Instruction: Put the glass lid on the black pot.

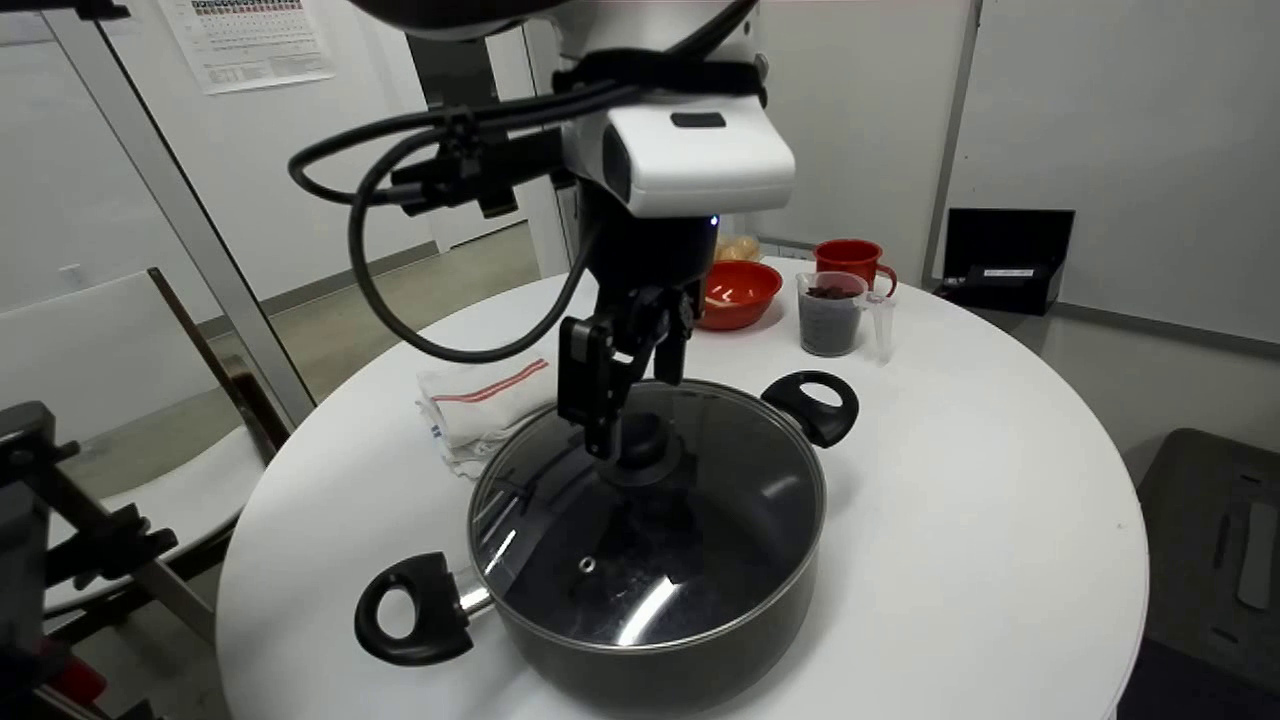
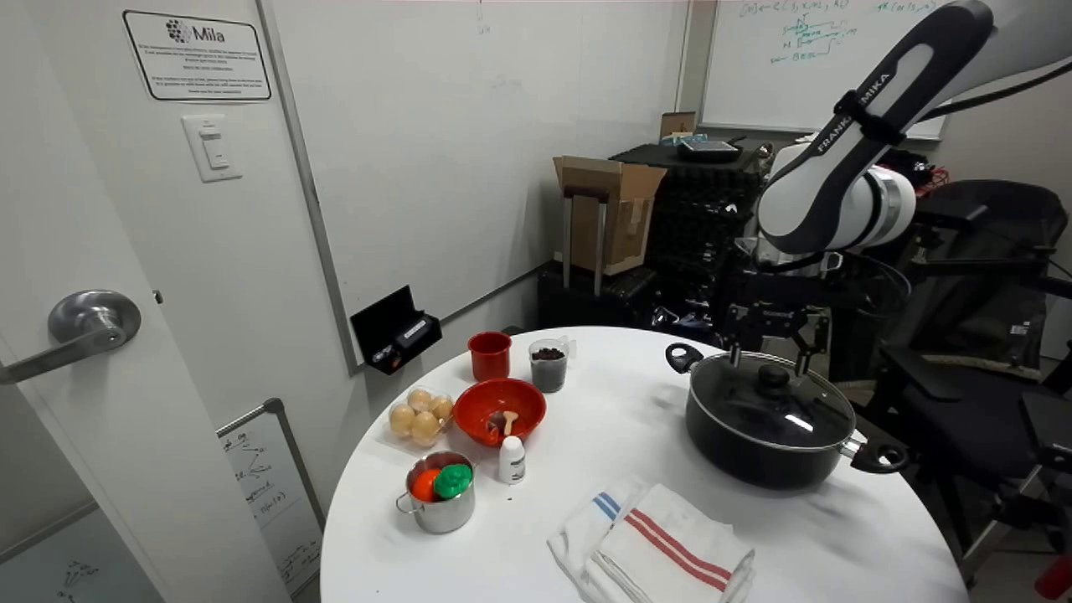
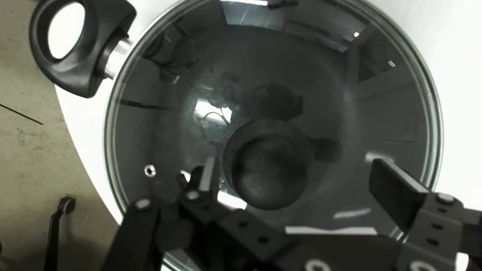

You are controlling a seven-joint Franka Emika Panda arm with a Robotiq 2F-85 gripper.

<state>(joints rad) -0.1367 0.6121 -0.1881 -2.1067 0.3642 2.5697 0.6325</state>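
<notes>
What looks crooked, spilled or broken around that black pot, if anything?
Nothing stands out. The glass lid looks level and centred on the black pot, with no crack or spill visible there. The hand stands open over the lid. The small metal-ringed hole is probably an ordinary steam vent.

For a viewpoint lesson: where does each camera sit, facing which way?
In an exterior view: near the black pot, facing down across it; arm, gripper show.
In an exterior view: near the striped cloth, facing across the table; arm, gripper show.
Wrist view: above the glass lid, facing down; fingers show.
Both exterior views share pot, lid, cloth, table.
</notes>
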